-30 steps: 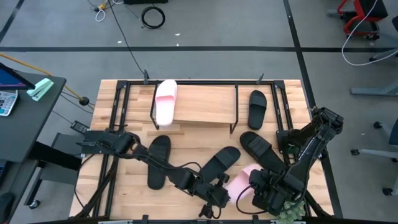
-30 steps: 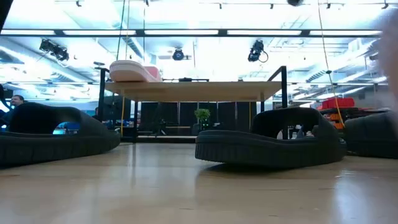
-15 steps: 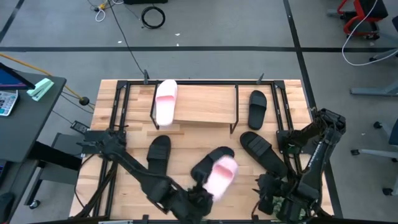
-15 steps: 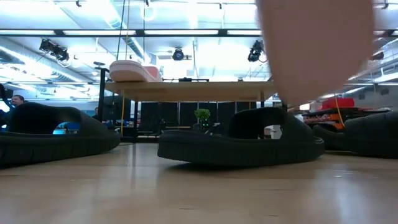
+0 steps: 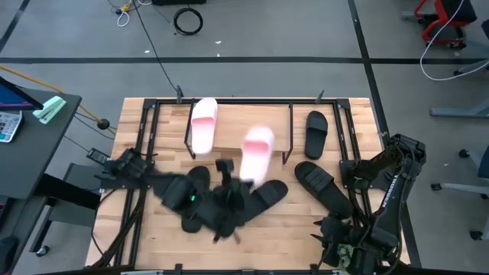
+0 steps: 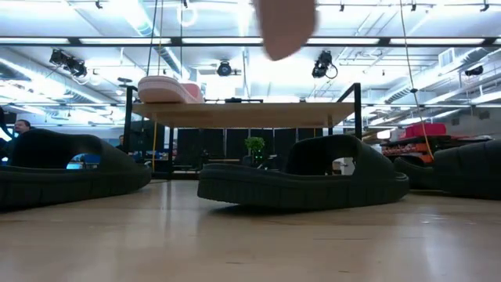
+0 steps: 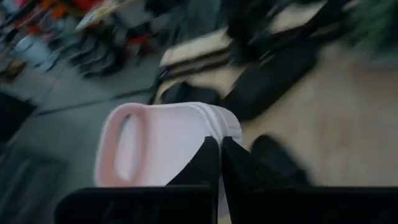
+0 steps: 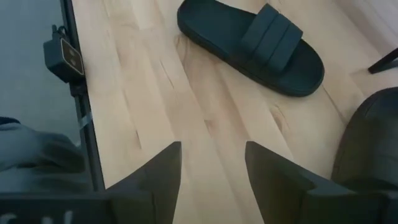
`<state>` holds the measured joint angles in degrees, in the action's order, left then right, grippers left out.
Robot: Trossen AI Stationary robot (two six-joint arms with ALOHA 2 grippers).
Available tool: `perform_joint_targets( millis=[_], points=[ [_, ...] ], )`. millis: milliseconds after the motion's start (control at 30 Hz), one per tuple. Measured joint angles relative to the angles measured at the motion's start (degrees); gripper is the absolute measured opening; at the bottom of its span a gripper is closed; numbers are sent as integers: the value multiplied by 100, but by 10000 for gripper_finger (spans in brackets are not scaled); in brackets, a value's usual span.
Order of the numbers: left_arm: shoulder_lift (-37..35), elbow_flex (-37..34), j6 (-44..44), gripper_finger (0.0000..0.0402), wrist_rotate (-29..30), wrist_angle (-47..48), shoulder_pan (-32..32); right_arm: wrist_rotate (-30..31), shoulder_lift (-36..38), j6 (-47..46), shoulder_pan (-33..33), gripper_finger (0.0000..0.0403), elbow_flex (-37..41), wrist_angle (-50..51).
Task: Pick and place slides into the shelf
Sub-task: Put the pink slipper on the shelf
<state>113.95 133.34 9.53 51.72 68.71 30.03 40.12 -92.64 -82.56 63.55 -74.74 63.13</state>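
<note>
A pale pink slide (image 5: 257, 153) hangs high over the front edge of the shelf (image 5: 229, 122), with my left gripper (image 5: 238, 182) shut on it; the low view shows only its tip (image 6: 286, 27). A second pink slide (image 5: 203, 124) lies flat on the shelf's plank top. Black slides rest on the table: one right of the shelf (image 5: 315, 131), one at the right (image 5: 325, 186), one in the centre (image 5: 267, 195), one under my left arm (image 5: 195, 200). My right gripper (image 5: 336, 238) stands open at the near right, over bare wood. My left gripper pinches the pink slide at its near end, on the ribbed edge (image 7: 202, 127), between its two shut fingers (image 7: 211, 163). The fingers come slanting from the table's near left, along the slide. The slide is lifted clear and reaches away from the fingers toward the shelf.
A black metal frame (image 5: 145, 130) runs around the table's sides. In the right wrist view one black slide (image 8: 252, 40) lies ahead of the open fingers and another (image 8: 373, 143) beside them. Bare wood shows at the near centre (image 5: 283, 237).
My left gripper, shut the whole time, has lifted the pink slide off the table at the near right. It has carried the slide up and toward the far edge, as far as the shelf's front. The centre black slide has slid a little toward the table's left.
</note>
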Motion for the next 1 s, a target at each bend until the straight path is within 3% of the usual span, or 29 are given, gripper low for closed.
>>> perform_joint_targets(
  millis=[133,433,600,800,1000],
  points=[
    [33,-222,211,8,12,594,-680,174,0,88,-2,185,0,1],
    [60,-1637,190,7,-250,536,-1825,339,0,177,-2,185,0,0],
    [63,-2218,355,7,-263,553,-1963,339,0,177,-2,185,0,0],
    [63,-2426,503,7,-295,761,-1885,339,0,177,-2,185,0,0],
    [59,-2426,1165,56,-604,1530,-1931,337,0,125,-2,185,0,-3]
  ],
)
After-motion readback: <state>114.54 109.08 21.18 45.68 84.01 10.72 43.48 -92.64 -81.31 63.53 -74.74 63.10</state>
